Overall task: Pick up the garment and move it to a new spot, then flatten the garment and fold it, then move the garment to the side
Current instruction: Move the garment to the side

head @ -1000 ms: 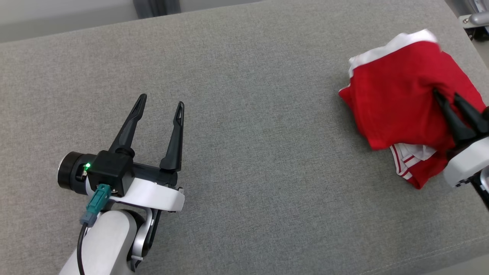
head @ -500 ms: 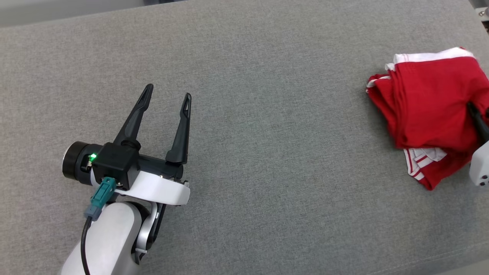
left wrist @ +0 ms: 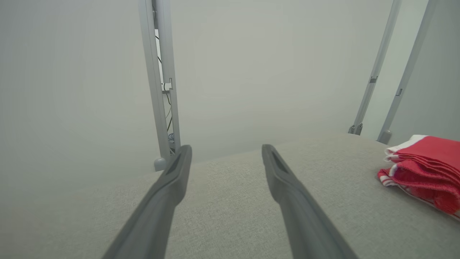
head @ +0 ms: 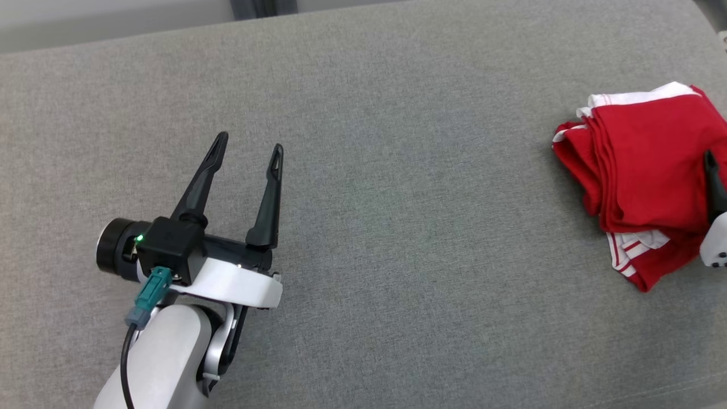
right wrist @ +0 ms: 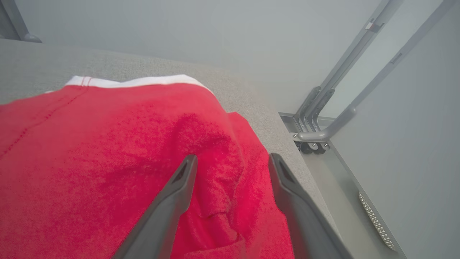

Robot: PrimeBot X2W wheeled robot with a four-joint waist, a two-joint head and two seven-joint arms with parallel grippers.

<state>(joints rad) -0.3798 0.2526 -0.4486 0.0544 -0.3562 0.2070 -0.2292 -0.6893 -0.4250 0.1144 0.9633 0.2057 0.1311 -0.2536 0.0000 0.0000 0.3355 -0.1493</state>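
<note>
The head view takes in the grey fabric table. The left gripper hovers over its near left part, fingers apart with nothing between them. The folded red garment with white trim lies at the far right, well apart from it. That view cuts off the garment's right edge and shows just one dark finger and a corner of pale housing from the right arm, so the spread of those fingers cannot be read there.

The right wrist view supplies it. The right gripper has its fingers wide apart, low over the red cloth, with a raised wrinkle lying unpinched between them. Whether the tips touch the fabric is hard to make out. This view also shows the table's right edge just beyond the garment, with grey metal rails past it.

The left wrist view shows the garment's stacked layers edge-on at its right, and an upright metal post behind the table.
</note>
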